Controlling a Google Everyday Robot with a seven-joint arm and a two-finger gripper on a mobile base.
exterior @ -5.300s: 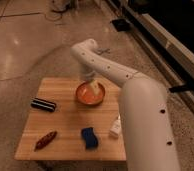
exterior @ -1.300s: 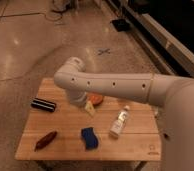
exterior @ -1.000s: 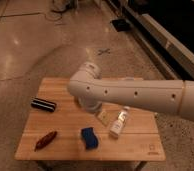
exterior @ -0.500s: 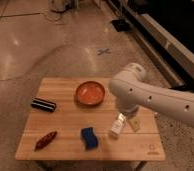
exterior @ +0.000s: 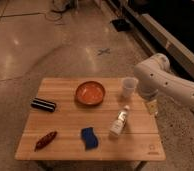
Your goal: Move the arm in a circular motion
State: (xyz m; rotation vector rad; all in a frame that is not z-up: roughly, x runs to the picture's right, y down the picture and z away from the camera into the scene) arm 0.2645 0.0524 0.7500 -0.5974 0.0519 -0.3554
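Your arm (exterior: 166, 82) hangs its hand (exterior: 151, 106) off the counter's (exterior: 65, 137) right edge, cup (exterior: 129, 87) just left; grip unreadable.

The white arm (exterior: 172, 82) reaches in from the 3 o'clock edge, its bulbous elbow hanging past the desk's (exterior: 65, 145) right rim. Below that elbow the hand (exterior: 151, 106) points down, just off the desk edge at about 3 o'clock.

On the wooden desk, an orange bowl (exterior: 90, 93) sits near 12 o'clock, with a clear plastic cup (exterior: 129, 87) upright beside it toward 1 o'clock. A small bottle (exterior: 119, 121) lies on its side near 4 o'clock. A blue sponge (exterior: 89, 137) rests at 6 o'clock, a reddish-brown object (exterior: 45, 140) at 8 o'clock, and a black oblong case (exterior: 43, 104) at 9 o'clock.
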